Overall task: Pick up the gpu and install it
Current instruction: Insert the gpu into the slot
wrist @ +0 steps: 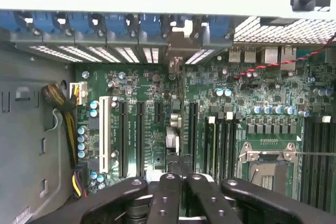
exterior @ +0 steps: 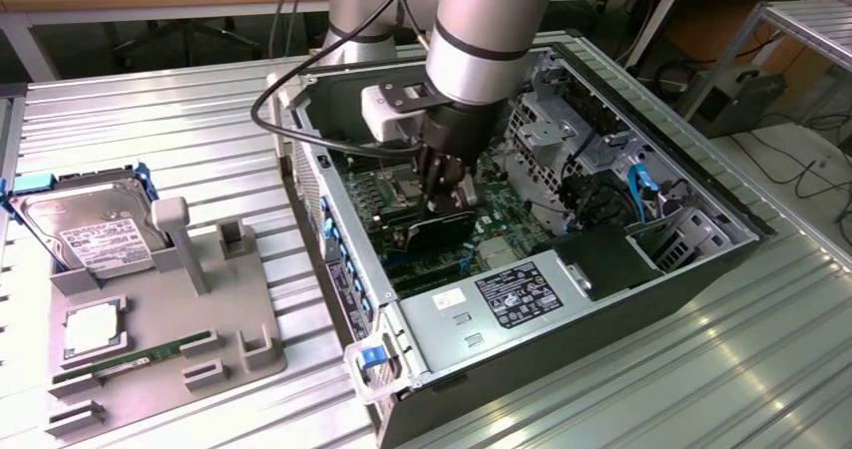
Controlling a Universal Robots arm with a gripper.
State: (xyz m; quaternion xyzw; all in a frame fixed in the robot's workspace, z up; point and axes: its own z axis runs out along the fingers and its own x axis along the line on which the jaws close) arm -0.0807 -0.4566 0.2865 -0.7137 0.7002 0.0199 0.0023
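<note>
**Gripper (wrist: pixel 182 182) closing just above the gpu, down inside the open case**

Biggest thing first: the slatted metal table (exterior: pixel 174 140) carries everything. On it the computer case (exterior: pixel 692 269) lies on its side with the panel off, taking up the middle and the exterior view's right. The robot arm (exterior: pixel 486 30) comes down from the top of that view and reaches straight into the case.

On the exterior view's left, well apart from the case, sits a grey holder tray (exterior: pixel 200 314). The silver hard drive (exterior: pixel 94 234) with its white label stands in the far end of it, a small square chip (exterior: pixel 91 329) lies flat nearer the front, and the slim green memory stick (exterior: pixel 134 359) lies just beside that chip.

Inside the case, a grey box with a printed label (exterior: pixel 513 294) sits at the near end. The green motherboard (wrist: pixel 152 129) covers the floor, with a row of blue latches (wrist: pixel 100 24) along the rear wall, a white expansion slot (wrist: pixel 105 135) next to several long black ones, and the bare CPU socket (wrist: pixel 265 169) off to one side.

So where's the gpu (exterior: pixel 444 227)? It's the black card standing on edge right under the gripper, on the motherboard near the black slots. The fingers (wrist: pixel 168 195) are drawn in narrow with nothing pinched between them. Can't tell whether its bottom edge is fully in a slot.
</note>
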